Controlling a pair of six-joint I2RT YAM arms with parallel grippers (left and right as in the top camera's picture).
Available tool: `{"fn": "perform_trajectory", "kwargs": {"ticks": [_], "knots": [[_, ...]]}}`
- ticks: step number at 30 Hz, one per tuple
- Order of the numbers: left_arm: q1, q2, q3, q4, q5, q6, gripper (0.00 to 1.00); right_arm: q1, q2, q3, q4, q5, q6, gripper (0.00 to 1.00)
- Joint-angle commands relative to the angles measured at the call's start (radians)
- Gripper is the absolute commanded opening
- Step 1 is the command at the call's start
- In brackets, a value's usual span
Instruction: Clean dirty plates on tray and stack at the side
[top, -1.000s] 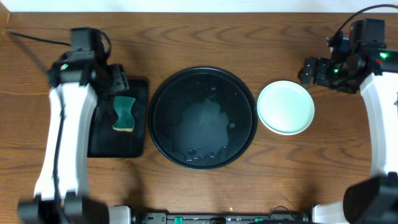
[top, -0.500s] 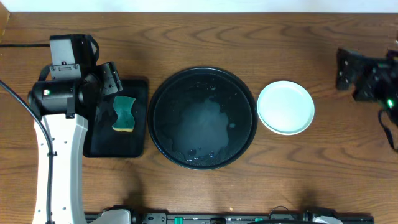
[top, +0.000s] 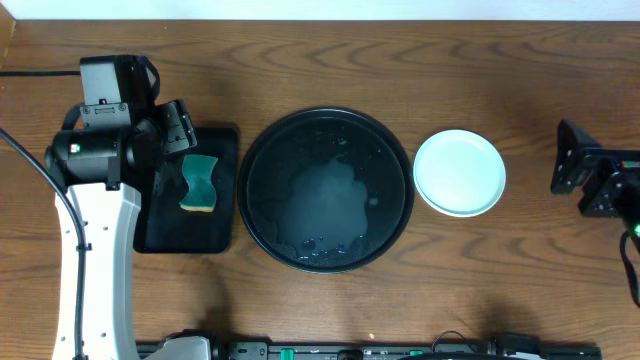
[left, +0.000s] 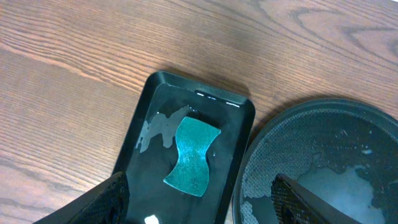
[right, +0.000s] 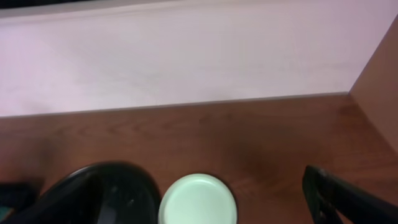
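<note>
On the brown wood-grain table (top: 320, 60), the biggest thing you have is the large round glossy black tray (top: 262, 150), sitting at the middle. It holds no plates, only a film of cloudy water and a few suds. Just left of it, close but not touching as far as you can see, lies the smaller rectangular black tray (top: 165, 235), also wet.

To the right of the round tray, just beside its rim, sit the small round smooth plastic plates (top: 460, 172). From above only a pale aqua top plate shows, with a thin rim line around it, so you cannot tell how many lie under it. On the rectangular tray rests the teal waisted sponge (left: 193, 155), lying flat and apart from both arms.

Your left gripper (left: 199, 193) hangs above the rectangular tray with its fingers spread wide and nothing between them. Your right gripper (top: 572, 170) sits well off to the right of the plates. In its wrist view one finger shows far right and a blurred dark shape far left, so it looks parted and empty.

Judged from this, washing and stacking look done. Your next move calls for no grasp: check the stack sits square, then bring both arms clear without brushing the plates.
</note>
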Motion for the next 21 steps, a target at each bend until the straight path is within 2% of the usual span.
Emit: {"fn": "perform_trajectory", "kwargs": {"ticks": [1, 9, 15, 21], "knots": [[0.0, -0.006, 0.006, -0.003, -0.005, 0.002, 0.74, 0.01, -0.052, -0.153, 0.087, 0.029, -0.032, 0.99], [0.0, -0.006, 0.006, -0.003, -0.005, 0.002, 0.74, 0.01, -0.356, -0.781, 0.594, -0.063, -0.031, 0.99], [0.0, -0.006, 0.006, -0.003, -0.005, 0.002, 0.74, 0.016, -0.578, -1.186, 0.816, -0.103, -0.021, 0.99], [0.0, -0.006, 0.006, -0.003, -0.005, 0.002, 0.74, 0.045, -0.791, -1.467, 0.999, -0.102, -0.015, 0.99]]}}
